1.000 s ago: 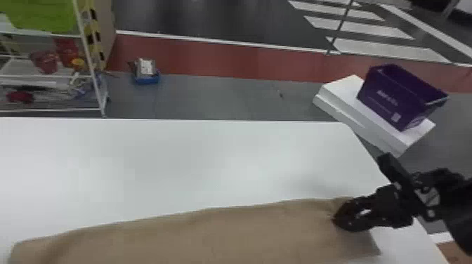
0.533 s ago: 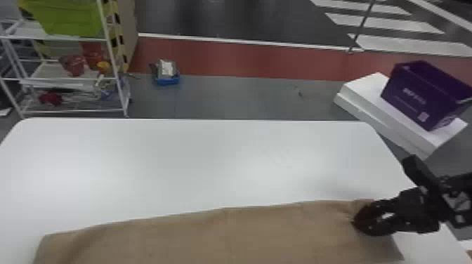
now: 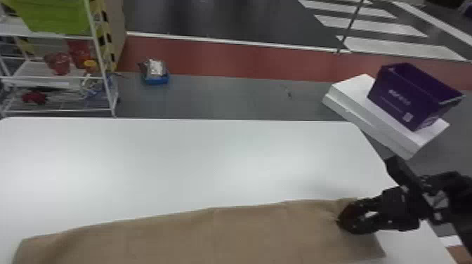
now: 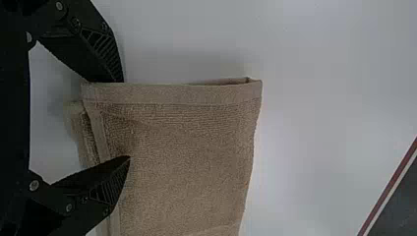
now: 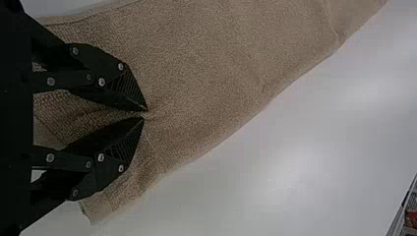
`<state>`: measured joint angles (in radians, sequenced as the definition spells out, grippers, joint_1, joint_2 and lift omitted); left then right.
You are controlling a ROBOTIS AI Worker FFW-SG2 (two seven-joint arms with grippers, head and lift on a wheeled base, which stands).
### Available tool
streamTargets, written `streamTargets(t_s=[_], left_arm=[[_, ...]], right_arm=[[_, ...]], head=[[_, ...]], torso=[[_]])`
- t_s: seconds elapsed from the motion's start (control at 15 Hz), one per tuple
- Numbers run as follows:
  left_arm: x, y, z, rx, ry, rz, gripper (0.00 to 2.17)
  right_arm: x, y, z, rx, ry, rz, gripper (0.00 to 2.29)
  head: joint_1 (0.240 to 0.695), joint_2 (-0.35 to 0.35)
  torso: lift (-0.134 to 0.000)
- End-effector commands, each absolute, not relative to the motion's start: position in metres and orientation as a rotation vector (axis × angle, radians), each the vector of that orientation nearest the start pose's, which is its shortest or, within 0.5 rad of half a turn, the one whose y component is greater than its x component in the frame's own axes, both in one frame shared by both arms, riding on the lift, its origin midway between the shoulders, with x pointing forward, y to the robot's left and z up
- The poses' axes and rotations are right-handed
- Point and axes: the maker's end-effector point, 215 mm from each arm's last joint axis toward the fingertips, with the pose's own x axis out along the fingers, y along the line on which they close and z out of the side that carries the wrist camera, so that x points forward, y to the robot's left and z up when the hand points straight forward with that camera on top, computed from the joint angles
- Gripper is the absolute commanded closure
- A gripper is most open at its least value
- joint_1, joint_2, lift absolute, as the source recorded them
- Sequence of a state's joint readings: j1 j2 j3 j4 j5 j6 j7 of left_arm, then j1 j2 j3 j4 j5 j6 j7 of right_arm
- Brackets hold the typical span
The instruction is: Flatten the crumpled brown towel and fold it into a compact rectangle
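The brown towel [image 3: 210, 235] lies stretched out as a long band along the near side of the white table, folded over on itself. At its right end is my right gripper [image 3: 346, 221]. The right wrist view has the right gripper [image 5: 145, 114] shut on a small pinch of the towel [image 5: 221, 73], with creases running out from the fingertips. In the left wrist view, the left gripper [image 4: 127, 119] stands open over the hemmed end of the towel [image 4: 187, 147], one finger beyond the hem and the other over the cloth.
The white table [image 3: 196, 158] stretches away behind the towel. Beyond its right corner a purple bin [image 3: 407, 98] sits on white boxes [image 3: 365, 116] on the floor. A white shelf rack [image 3: 114, 98] stands behind the left side.
The head view has turned somewhat left, so table, towel and right arm all appear farther right. The right gripper remains at the same part of the towel.
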<state>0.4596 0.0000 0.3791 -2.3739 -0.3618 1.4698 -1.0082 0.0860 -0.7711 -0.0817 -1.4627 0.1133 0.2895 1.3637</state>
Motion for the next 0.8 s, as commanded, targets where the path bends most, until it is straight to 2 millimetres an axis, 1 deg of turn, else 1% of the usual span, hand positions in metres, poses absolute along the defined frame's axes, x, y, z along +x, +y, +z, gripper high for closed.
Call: streamTargets(t_s=[0.0,0.07,0.13,0.2,0.27,0.4,0.47,0.67,0.73], left_arm=[[0.268,0.297,-0.476,-0.353,1.052,-0.216,1.22],[0.271,0.298,-0.473,-0.351,1.044,-0.22,1.56],[0.272,0.3,-0.472,-0.347,1.04,-0.213,1.74],[0.272,0.304,-0.47,-0.341,1.034,-0.205,1.77],[0.274,0.308,-0.468,-0.335,1.027,-0.198,1.77],[0.276,0.311,-0.462,-0.332,1.011,-0.198,1.77],[0.276,0.314,-0.459,-0.33,1.003,-0.192,1.77],[0.278,0.318,-0.457,-0.321,0.993,-0.188,1.77],[0.281,0.32,-0.456,-0.303,0.982,-0.191,1.77]], right_arm=[[0.386,-0.407,-0.469,-0.418,0.907,1.056,0.82],[0.386,-0.4,-0.467,-0.412,0.892,1.068,0.82],[0.387,-0.396,-0.463,-0.405,0.876,1.074,0.82],[0.387,-0.392,-0.461,-0.4,0.862,1.075,0.79],[0.389,-0.389,-0.457,-0.387,0.84,1.074,0.57],[0.387,-0.385,-0.449,-0.359,0.808,1.078,0.32],[0.386,-0.385,-0.447,-0.36,0.804,1.078,0.27],[0.383,-0.386,-0.445,-0.346,0.794,1.073,0.27],[0.383,-0.388,-0.444,-0.342,0.79,1.069,0.27]], head=[[0.695,-0.204],[0.695,-0.204],[0.695,-0.197],[0.695,-0.189],[0.695,-0.179],[0.695,-0.158],[0.695,-0.14],[0.695,-0.126],[0.695,-0.121]], torso=[[-0.124],[-0.124],[-0.124],[-0.124],[-0.124],[-0.124],[-0.124],[-0.124],[-0.124]])
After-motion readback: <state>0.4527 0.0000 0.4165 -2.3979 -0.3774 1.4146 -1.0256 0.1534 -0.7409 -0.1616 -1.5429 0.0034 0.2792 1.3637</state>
